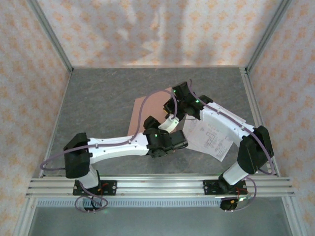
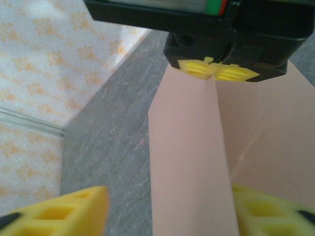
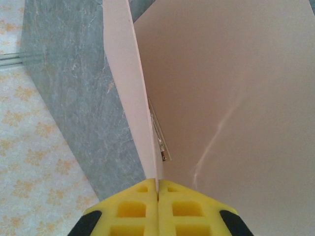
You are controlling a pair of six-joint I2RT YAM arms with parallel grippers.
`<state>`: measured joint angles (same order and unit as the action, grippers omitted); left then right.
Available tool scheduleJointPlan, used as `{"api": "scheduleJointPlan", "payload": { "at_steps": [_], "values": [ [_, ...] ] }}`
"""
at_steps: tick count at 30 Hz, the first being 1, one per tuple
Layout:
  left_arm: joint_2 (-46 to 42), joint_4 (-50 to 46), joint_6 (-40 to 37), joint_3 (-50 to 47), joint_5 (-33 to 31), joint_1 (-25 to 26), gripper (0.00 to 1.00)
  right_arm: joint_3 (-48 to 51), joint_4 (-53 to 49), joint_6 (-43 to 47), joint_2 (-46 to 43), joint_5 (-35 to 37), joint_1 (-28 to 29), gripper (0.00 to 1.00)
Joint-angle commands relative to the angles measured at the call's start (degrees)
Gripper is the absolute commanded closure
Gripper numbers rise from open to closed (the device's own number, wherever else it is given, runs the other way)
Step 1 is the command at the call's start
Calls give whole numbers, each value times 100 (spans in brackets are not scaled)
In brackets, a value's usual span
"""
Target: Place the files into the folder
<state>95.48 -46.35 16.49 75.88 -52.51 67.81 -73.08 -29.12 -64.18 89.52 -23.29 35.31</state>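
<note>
Grey counter, patterned walls on three sides.
Folder: salmon card, mid-counter, one flap raised on edge.
R hand: pads pressed together on the flap's edge, gripping it.
L hand: fingers wide apart, holding nothing; raised flap stands between them.
Files: white printed sheets, flat on counter just R of folder, outside it, partly under R arm.

Salmon folder flap pinched by right hand, left hand spread wide
</note>
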Motion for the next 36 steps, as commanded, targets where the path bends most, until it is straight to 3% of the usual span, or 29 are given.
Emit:
{"api": "scheduleJointPlan", "payload": {
  "at_steps": [1,2,7,10,15,20,24,31,36],
  "values": [
    [93,-32,-5,192,-161,-22,63,-42,25,32,-47,-166,31,100],
    [107,-32,28,179,-167,-22,70,-52,30,20,-31,-176,30,100],
    [147,-32,148,62,-163,-22,84,-62,38,12,-47,-181,29,100],
    [147,-50,219,24,-154,-18,100,-52,47,13,-51,-172,24,100],
    [-64,70,372,-143,-155,-18,100,-66,119,54,-16,-219,26,98],
    [-362,150,583,-364,-128,-22,100,-113,211,300,-229,-146,-5,53],
    [-730,268,762,-624,-55,-22,100,-47,262,463,-715,1,-185,32],
    [-1501,619,1057,-1209,233,-96,100,702,407,503,-1724,482,-465,26],
    [-2361,886,1336,-1830,542,-249,100,1504,726,427,-1740,615,-444,32]
  ]
}}
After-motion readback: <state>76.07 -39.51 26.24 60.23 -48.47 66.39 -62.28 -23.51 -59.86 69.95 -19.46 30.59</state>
